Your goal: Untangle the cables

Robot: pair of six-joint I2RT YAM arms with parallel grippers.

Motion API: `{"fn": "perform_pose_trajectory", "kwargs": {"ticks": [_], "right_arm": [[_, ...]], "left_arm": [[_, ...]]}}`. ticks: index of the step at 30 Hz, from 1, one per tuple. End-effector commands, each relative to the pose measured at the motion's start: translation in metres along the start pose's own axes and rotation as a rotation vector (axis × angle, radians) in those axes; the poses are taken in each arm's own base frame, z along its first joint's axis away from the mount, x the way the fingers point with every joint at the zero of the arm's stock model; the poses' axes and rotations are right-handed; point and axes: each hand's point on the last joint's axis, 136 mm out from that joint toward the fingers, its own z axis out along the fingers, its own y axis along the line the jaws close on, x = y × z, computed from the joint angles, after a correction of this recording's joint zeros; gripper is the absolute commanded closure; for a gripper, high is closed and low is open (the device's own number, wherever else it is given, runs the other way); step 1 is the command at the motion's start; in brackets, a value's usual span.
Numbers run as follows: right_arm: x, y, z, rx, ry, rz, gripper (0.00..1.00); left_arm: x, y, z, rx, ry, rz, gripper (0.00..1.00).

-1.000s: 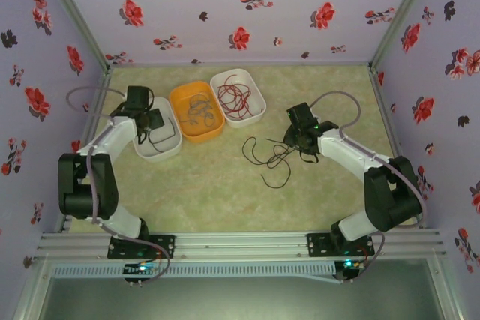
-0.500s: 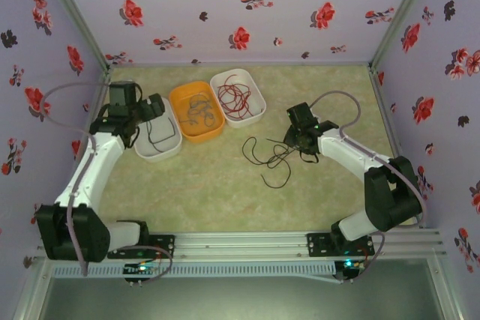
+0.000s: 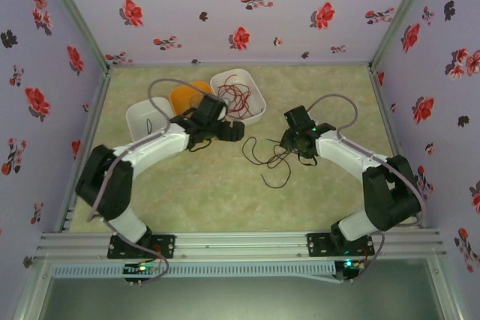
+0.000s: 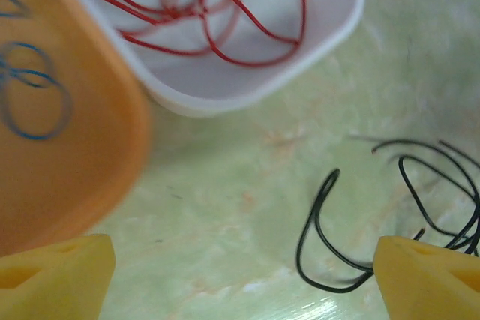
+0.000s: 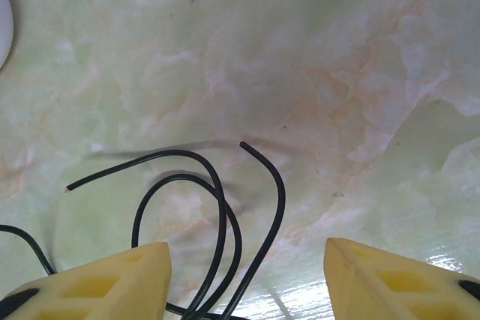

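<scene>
My left gripper [image 4: 240, 279] and right gripper [image 5: 247, 275] gape open; I'd pinch one strand of the black cables [image 5: 283, 192], then pull gently.

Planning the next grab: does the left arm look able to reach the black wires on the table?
Probably yes. The left end effector hangs open beside the thin black wires, bare green marbled tabletop between them; the right end effector hovers over their far side.

The left arm [image 3: 150, 148] reaches forward and toward the middle, the left pincer [image 3: 229, 131] pointing right, its yellow fingers [image 4: 52, 279] spread wide. The right arm [image 3: 349, 151] bends inward, the right pincer [image 3: 288, 139] angled down, fingers [image 5: 390, 279] parted, clamping nothing.
</scene>
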Motion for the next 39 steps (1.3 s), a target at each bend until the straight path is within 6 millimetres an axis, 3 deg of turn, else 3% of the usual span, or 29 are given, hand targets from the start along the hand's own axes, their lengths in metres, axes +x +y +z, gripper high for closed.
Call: {"fn": "perform_pose_trajectory", "kwargs": {"ticks": [1,9,16,20,23,27,33,39], "right_arm": [[0.009,0.0,0.007,0.008,0.025,-0.001,0.38],[0.021,0.01,0.014,-0.001,0.069,-0.05,0.12],[0.029,0.01,0.021,0.032,0.084,-0.077,0.07],[0.032,0.006,0.027,0.057,0.097,-0.086,0.08],[0.034,0.0,0.031,0.085,0.102,-0.098,0.09],[0.033,-0.006,0.033,0.113,0.091,-0.104,0.11],[0.03,-0.013,0.033,0.134,0.078,-0.101,0.14],[0.03,-0.016,0.035,0.139,0.079,-0.097,0.16]], "left_arm": [[-0.002,-0.024,0.017,0.069,0.015,0.04,0.14],[0.028,-0.026,0.058,0.093,0.13,0.064,0.21],[0.033,-0.033,0.074,0.133,0.151,0.037,0.37],[0.031,-0.034,0.076,0.135,0.148,0.029,0.55],[0.031,-0.034,0.077,0.135,0.149,0.022,0.78],[0.032,-0.033,0.072,0.135,0.148,0.019,1.0],[0.017,-0.029,0.044,0.113,0.087,0.029,1.0],[0.0,-0.007,0.009,0.028,-0.001,0.032,1.0]]}}
